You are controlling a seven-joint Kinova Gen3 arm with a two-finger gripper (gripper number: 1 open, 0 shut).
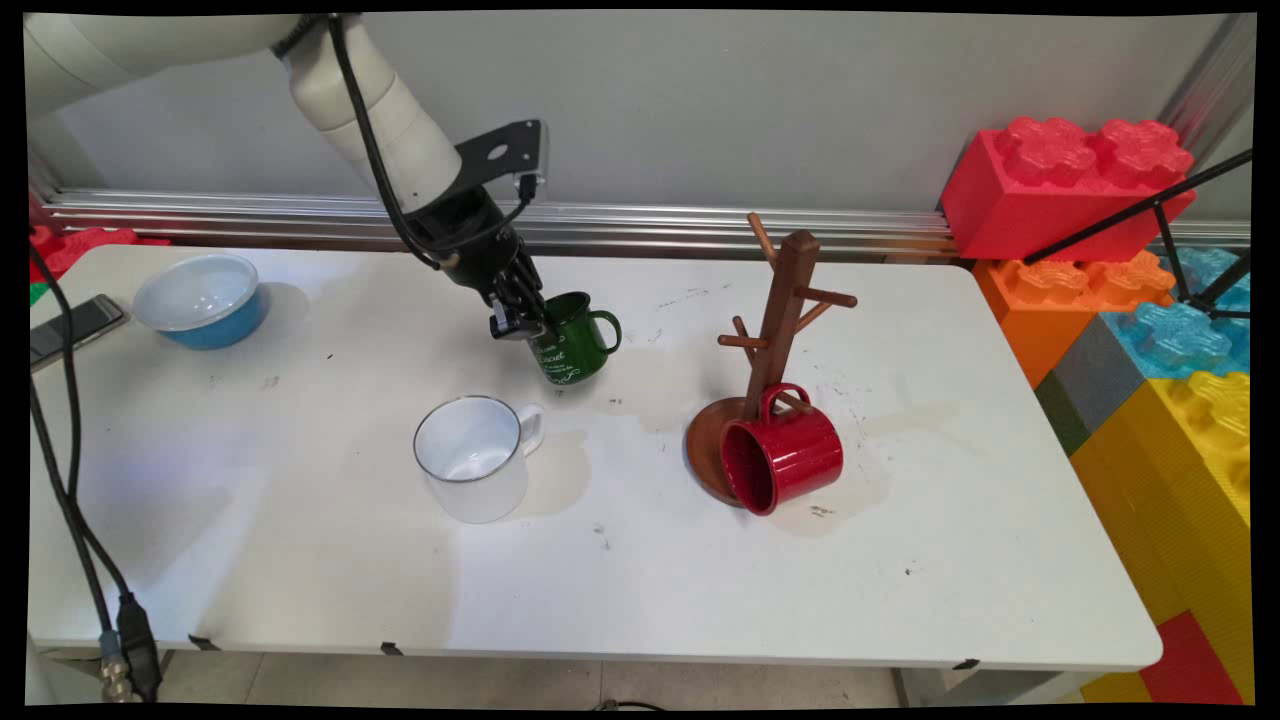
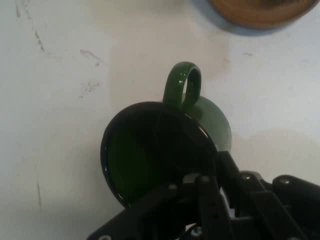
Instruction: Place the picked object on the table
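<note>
Gripping green mug (image 1: 572, 345) rim, claw (image 1: 522, 322) clamped; white script illegible.

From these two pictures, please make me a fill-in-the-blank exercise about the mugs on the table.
1. The end effector grips the rim of the ____ mug.
2. The red mug hangs on the wooden ____.
3. The white mug stands ____ on the table.
4. The bowl is ____ outside.

Missing words: green; mug tree; upright; blue
</note>
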